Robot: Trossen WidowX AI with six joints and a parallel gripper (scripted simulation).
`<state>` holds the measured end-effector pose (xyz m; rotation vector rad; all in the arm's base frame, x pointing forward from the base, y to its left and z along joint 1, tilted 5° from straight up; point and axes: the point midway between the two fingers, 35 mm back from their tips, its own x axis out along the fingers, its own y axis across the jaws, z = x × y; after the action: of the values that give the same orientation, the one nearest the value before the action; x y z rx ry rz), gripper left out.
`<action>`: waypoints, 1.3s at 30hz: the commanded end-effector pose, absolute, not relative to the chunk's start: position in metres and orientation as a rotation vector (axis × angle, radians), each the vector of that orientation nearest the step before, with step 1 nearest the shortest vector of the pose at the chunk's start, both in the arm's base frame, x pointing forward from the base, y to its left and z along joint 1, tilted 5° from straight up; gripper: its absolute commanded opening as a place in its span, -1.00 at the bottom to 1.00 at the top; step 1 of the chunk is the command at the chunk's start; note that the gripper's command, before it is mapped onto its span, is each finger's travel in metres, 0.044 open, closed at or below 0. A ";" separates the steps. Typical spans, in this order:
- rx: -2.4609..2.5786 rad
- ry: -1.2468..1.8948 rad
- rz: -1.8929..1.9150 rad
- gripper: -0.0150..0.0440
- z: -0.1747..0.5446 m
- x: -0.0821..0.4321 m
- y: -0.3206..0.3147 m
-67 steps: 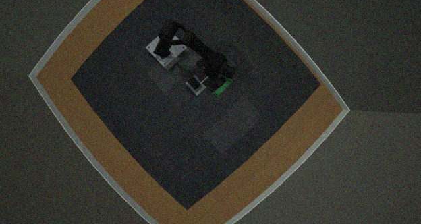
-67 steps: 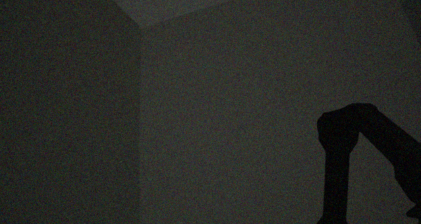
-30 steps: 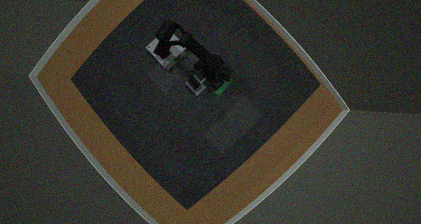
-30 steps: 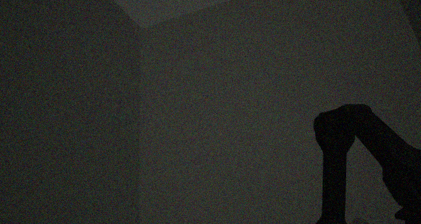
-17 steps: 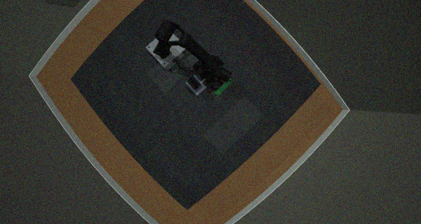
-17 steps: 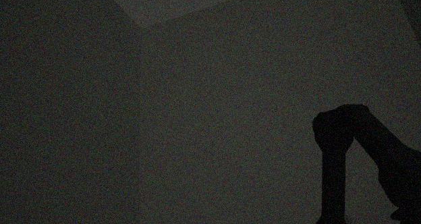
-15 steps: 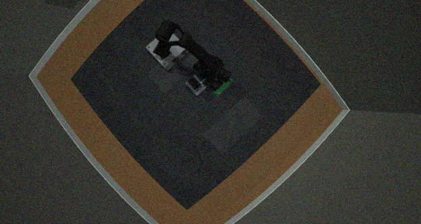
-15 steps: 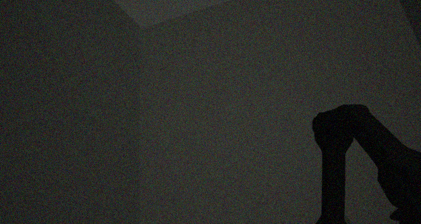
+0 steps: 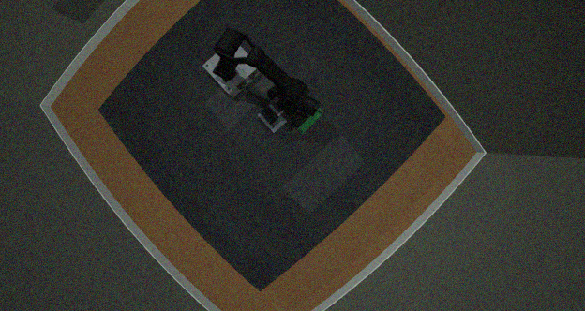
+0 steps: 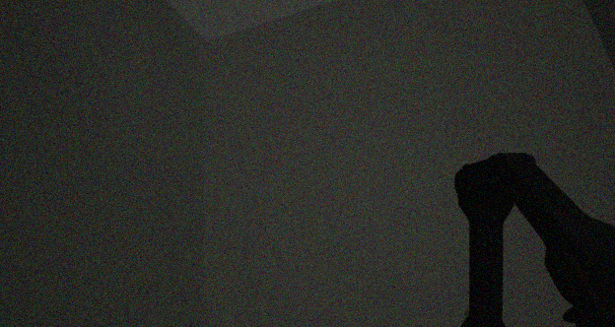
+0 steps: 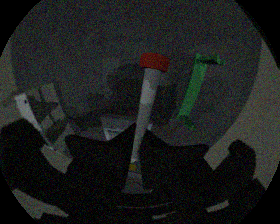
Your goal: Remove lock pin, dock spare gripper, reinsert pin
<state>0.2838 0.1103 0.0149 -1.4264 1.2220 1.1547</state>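
The lock pin (image 11: 148, 95) has a long pale grey shaft and a red head in the wrist view. My gripper (image 11: 140, 127) is shut on the pin, with the red head standing out beyond the fingertips. A green bracket-like part (image 9: 310, 121) (image 11: 193, 92) is just right of the pin in the wrist view, with a gap between them in the picture. A pale angular frame (image 9: 266, 124) with something dark in it lies beside the arm. I cannot tell the socket or the spare gripper apart in the dark. In the top view the arm hides the fingers and pin.
The dark arm (image 9: 281, 77) (image 10: 485, 256) reaches over the dark mat (image 9: 197, 169) from its white base plate (image 9: 247, 68) (image 11: 27, 111). A faint lighter rectangle (image 9: 323, 173) is on the mat. An orange band (image 9: 370, 215) and a pale rim surround it. The exterior view shows only arm and walls.
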 end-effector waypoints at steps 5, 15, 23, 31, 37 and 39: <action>-1.431 1.221 1.156 -0.49 0.014 0.284 0.106; -1.430 1.220 1.156 -0.49 0.014 0.285 0.100; -1.430 1.220 1.156 -0.49 0.014 0.285 0.098; -1.430 1.219 1.155 -0.49 0.013 0.286 0.093; -1.427 1.220 1.153 -0.31 0.013 0.286 0.094; -1.427 1.220 1.153 -0.14 0.013 0.286 0.094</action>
<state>0.2857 0.0939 0.0131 -1.4261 1.2207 1.1538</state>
